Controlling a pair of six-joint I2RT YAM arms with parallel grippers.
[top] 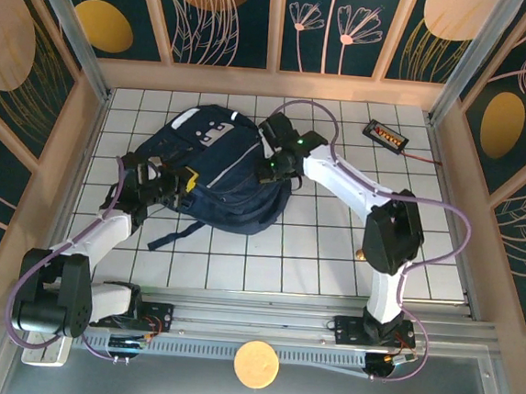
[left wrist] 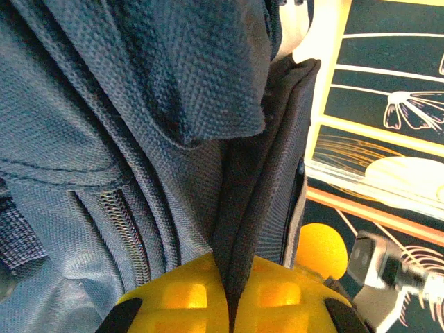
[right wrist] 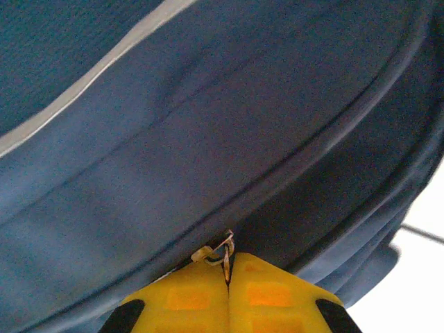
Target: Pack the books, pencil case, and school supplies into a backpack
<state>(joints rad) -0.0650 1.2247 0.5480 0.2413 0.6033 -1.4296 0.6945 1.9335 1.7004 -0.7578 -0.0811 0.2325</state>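
The dark navy backpack (top: 219,170) lies on the tiled table, thin white stripe (right wrist: 83,80) on its fabric. My left gripper (top: 183,183) is at the pack's left edge, shut on a fold of dark fabric (left wrist: 246,229) beside a zipper (left wrist: 121,232). My right gripper (top: 273,168) is at the pack's right side, shut on a small metal zipper pull (right wrist: 223,253) that sticks out between its yellow fingertips (right wrist: 198,291). Books, pencil case, pen and teal item are out of view.
A black tray with orange pieces (top: 385,134) lies at the back right, a cable running from it. Wooden walls (top: 273,83) fence the table on three sides. A round orange disc (top: 256,363) sits at the near edge between the arm bases.
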